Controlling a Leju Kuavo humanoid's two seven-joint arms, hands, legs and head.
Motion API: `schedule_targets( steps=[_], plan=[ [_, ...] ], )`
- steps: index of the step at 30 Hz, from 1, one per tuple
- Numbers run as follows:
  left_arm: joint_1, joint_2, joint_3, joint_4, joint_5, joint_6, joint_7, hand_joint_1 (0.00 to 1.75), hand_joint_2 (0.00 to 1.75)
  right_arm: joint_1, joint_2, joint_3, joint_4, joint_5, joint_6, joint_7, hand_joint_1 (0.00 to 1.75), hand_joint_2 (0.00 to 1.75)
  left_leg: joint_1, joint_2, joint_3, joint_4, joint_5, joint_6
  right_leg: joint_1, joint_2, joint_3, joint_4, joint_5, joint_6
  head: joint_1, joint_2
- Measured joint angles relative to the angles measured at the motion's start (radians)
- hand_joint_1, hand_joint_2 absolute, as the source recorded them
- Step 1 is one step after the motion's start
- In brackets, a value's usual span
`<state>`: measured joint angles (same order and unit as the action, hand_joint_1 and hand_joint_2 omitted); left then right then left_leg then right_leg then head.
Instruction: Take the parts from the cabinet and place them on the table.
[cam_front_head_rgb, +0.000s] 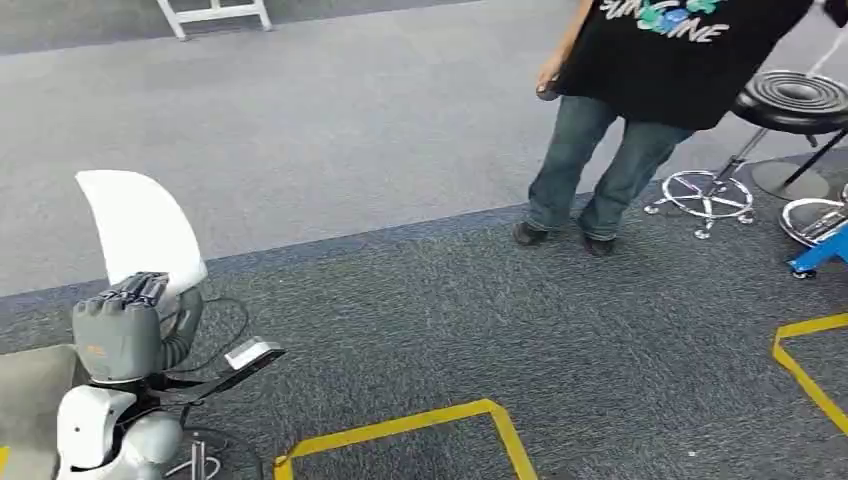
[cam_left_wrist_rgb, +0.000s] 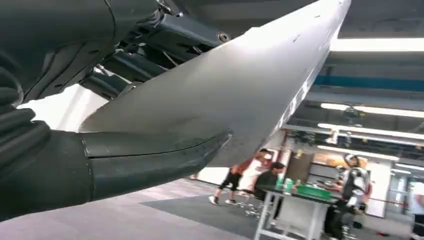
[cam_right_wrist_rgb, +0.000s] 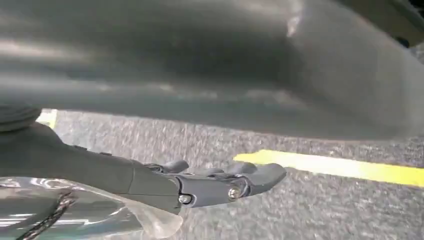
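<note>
A white curved panel part (cam_front_head_rgb: 140, 225) stands upright at the lower left of the head view, and my left hand (cam_front_head_rgb: 125, 325) grips its lower end. In the left wrist view the same part (cam_left_wrist_rgb: 240, 85) runs as a long pale panel away from the hand, with the thick thumb (cam_left_wrist_rgb: 125, 160) pressed under it. My right hand (cam_right_wrist_rgb: 220, 182) hangs low over the carpet with its fingers stretched out straight and nothing between them.
A person in a black T-shirt and jeans (cam_front_head_rgb: 640, 90) stands ahead on the right beside a black stool (cam_front_head_rgb: 790, 100). Yellow tape lines (cam_front_head_rgb: 400, 430) mark the dark carpet. A table with green items (cam_left_wrist_rgb: 300, 195) and other people stand far off.
</note>
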<state>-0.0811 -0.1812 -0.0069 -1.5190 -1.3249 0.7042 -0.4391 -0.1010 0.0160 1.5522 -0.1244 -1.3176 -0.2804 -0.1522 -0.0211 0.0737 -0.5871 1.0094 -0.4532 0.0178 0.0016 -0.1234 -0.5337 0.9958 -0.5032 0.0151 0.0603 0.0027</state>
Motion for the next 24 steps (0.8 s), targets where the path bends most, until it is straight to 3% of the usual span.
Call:
schedule_targets(
  steps=[2,3,4,5,6,7,8,9,10,11,12,13,14,17,18,19,20,21,23,24],
  plan=[
    [0.002,0.004,-0.002,0.002,0.004,0.0,0.006,1.75,1.75,-0.004,0.002,0.0,0.0,-0.002,-0.001,0.001,0.0,0.0,-0.002,-0.026,-0.003,-0.003,0.0,0.01,-0.002,-0.026,0.009,-0.004,-0.004,0.008,-0.002,0.0],
    [0.002,0.005,-0.006,0.003,0.004,0.0,0.01,1.75,1.75,-0.005,0.002,0.0,0.0,-0.001,-0.003,-0.004,0.0,0.0,0.005,-0.043,0.01,-0.015,0.007,0.017,-0.003,-0.029,0.012,-0.005,-0.012,0.016,-0.002,0.0],
    [0.0,0.006,-0.014,0.004,0.003,0.0,0.013,1.75,1.75,-0.008,0.002,0.0,0.0,-0.001,-0.006,-0.008,0.0,0.0,0.01,-0.051,0.013,-0.022,0.009,0.023,-0.007,0.037,0.003,0.023,-0.032,0.021,0.0,0.0],
    [-0.007,0.007,-0.024,0.005,0.003,0.001,0.018,1.75,1.75,-0.008,0.002,0.0,0.0,-0.004,-0.006,-0.01,0.0,0.0,0.013,-0.063,0.012,-0.021,0.011,0.027,-0.009,0.088,-0.03,0.09,-0.068,0.021,0.003,0.0],
    [-0.008,0.006,-0.033,0.008,0.004,0.0,0.021,1.75,1.75,-0.006,0.002,0.0,0.0,-0.006,-0.006,-0.009,0.0,0.0,0.014,-0.076,0.012,-0.021,0.01,0.028,-0.01,0.111,-0.071,0.173,-0.104,0.024,0.008,0.0],
    [-0.007,0.006,-0.04,0.01,0.005,0.0,0.022,1.75,1.75,-0.003,0.002,0.0,0.0,-0.01,-0.006,-0.001,0.0,0.0,0.014,-0.092,0.011,-0.021,0.01,0.028,-0.011,0.122,-0.122,0.272,-0.142,0.026,0.01,0.0],
    [-0.006,0.007,-0.047,0.014,0.006,0.0,0.025,1.75,1.75,0.002,0.002,0.0,0.0,-0.011,-0.005,0.005,0.0,0.0,0.014,-0.106,0.012,-0.021,0.01,0.028,-0.011,0.122,-0.156,0.329,-0.154,0.027,0.01,0.0],
    [-0.005,0.008,-0.051,0.018,0.006,0.0,0.027,1.75,1.75,0.005,0.002,0.0,0.0,-0.013,-0.004,0.008,0.0,0.0,0.014,-0.122,0.013,-0.02,0.009,0.028,-0.012,0.122,-0.17,0.336,-0.137,0.028,0.01,0.0],
    [-0.005,0.009,-0.053,0.021,0.007,0.0,0.027,1.75,1.75,0.007,0.002,0.0,0.0,-0.016,-0.005,0.009,0.0,0.0,0.015,-0.137,0.014,-0.019,0.009,0.028,-0.012,0.123,-0.16,0.299,-0.1,0.028,0.009,0.0],
    [-0.006,0.01,-0.055,0.023,0.008,0.0,0.027,1.75,1.75,0.007,0.002,0.0,0.0,-0.021,-0.005,0.01,0.0,0.0,0.017,-0.154,0.016,-0.017,0.007,0.024,-0.014,0.128,-0.127,0.212,-0.041,0.028,0.01,0.0],
    [-0.006,0.01,-0.058,0.025,0.009,0.0,0.027,1.75,1.75,0.007,0.002,-0.001,0.0,-0.021,-0.005,0.012,0.0,0.0,0.02,-0.167,0.019,-0.014,0.003,0.019,-0.018,0.147,-0.084,0.11,0.015,0.029,0.009,0.0],
    [-0.008,0.01,-0.061,0.027,0.012,0.0,0.027,1.75,1.75,0.008,0.002,-0.001,0.0,-0.023,-0.005,0.013,0.0,0.0,0.022,-0.177,0.016,-0.01,-0.001,0.013,-0.025,0.194,-0.056,0.034,0.041,0.032,0.01,0.0],
    [-0.012,0.01,-0.067,0.03,0.015,0.0,0.027,1.75,1.75,0.009,0.002,-0.001,0.0,-0.024,-0.005,0.015,0.0,0.0,0.017,-0.189,0.009,0.0,-0.004,0.008,-0.028,0.223,-0.044,0.016,0.025,0.032,0.009,0.0],
    [-0.013,0.01,-0.072,0.036,0.017,0.0,0.024,1.75,1.75,0.011,0.002,-0.001,0.0,-0.032,-0.009,0.014,0.0,0.0,0.026,-0.222,-0.004,-0.001,0.005,-0.007,-0.021,0.194,-0.033,0.014,0.019,0.023,0.009,0.0],
    [-0.014,0.01,-0.072,0.038,0.017,0.0,0.023,1.75,1.75,0.011,0.002,-0.001,0.0,-0.032,-0.011,0.014,0.0,0.0,0.024,-0.235,-0.007,0.0,0.004,-0.011,-0.026,0.18,-0.03,0.009,0.022,0.015,0.008,0.0],
    [-0.013,0.01,-0.072,0.04,0.017,0.0,0.023,1.75,1.75,0.01,0.001,-0.001,0.0,-0.032,-0.011,0.01,0.0,0.0,0.021,-0.187,-0.009,0.014,-0.01,-0.014,-0.027,0.167,-0.026,0.006,0.023,0.009,0.008,0.0],
    [-0.02,0.01,-0.072,0.042,0.016,0.0,0.023,1.75,1.75,0.009,0.001,-0.001,0.0,-0.032,-0.014,0.003,0.0,0.0,0.018,-0.126,-0.032,0.065,-0.04,-0.019,-0.025,0.155,-0.023,0.005,0.02,0.0,-0.002,0.0],
    [-0.025,0.009,-0.073,0.043,0.016,0.0,0.023,1.75,1.75,0.011,0.001,-0.001,0.0,-0.032,-0.014,0.001,0.0,0.0,0.019,-0.096,-0.068,0.141,-0.077,-0.023,-0.022,0.14,-0.022,0.005,0.018,-0.004,-0.002,0.0],
    [-0.027,0.008,-0.074,0.048,0.016,0.0,0.023,1.75,1.75,0.016,0.001,-0.001,0.0,-0.032,-0.014,0.0,0.0,0.0,0.022,-0.082,-0.152,0.312,-0.143,-0.027,-0.017,0.103,-0.019,0.005,0.013,-0.01,-0.002,0.0],
    [-0.026,0.008,-0.074,0.051,0.015,0.0,0.023,1.75,1.75,0.016,0.001,-0.001,0.0,-0.032,-0.014,-0.001,0.0,0.0,0.023,-0.082,-0.167,0.335,-0.14,-0.027,-0.016,0.089,-0.018,0.005,0.011,-0.011,-0.002,0.0]
  ],
)
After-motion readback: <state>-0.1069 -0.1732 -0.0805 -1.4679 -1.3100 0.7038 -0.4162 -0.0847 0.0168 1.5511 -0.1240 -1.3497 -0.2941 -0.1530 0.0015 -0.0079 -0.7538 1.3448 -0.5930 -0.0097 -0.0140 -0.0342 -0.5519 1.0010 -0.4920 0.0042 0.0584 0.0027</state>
